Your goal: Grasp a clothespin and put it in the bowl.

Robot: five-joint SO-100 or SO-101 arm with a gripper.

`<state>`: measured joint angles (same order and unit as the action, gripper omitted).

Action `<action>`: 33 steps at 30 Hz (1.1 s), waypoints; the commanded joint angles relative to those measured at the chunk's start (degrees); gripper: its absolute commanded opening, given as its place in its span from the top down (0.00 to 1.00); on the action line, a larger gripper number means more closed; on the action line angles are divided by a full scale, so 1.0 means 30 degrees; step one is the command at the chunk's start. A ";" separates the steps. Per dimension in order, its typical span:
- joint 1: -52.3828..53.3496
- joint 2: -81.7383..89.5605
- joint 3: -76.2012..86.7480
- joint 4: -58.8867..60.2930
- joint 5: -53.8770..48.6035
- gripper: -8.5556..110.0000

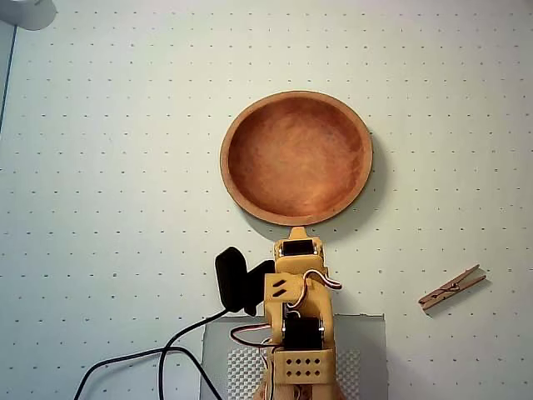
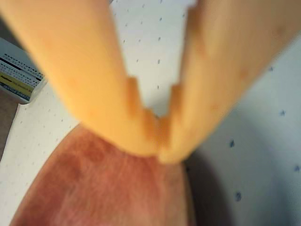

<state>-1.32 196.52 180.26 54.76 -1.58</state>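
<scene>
The arm [image 1: 298,317] is orange-yellow plastic with black servos. White and red wires loop along it. A black cable [image 1: 146,362] trails off its left side in the overhead view.

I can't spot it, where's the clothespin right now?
In the overhead view the clothespin lies on the table at lower right, right of the arm, below and right of the bowl.

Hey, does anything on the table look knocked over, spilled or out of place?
Nothing stands out. The bowl sits upright and empty, the clothespin lies flat on the table to the right in the overhead view, and the end effector is closed with nothing in it.
</scene>
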 commanded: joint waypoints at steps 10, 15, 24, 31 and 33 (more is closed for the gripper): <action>-0.0908 -0.0703 -0.3047 0.0762 -0.0850 0.96; -0.0732 -0.5039 -0.9404 0.1934 -0.4395 0.96; 0.0908 -1.7461 -2.3555 0.3955 -0.8408 0.96; 0.1289 -2.5400 -3.3193 1.1250 -1.4473 0.96; 0.1348 -2.6836 -3.4717 1.3154 -1.6436 0.96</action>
<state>2.55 121.64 88.51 85.96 -42.19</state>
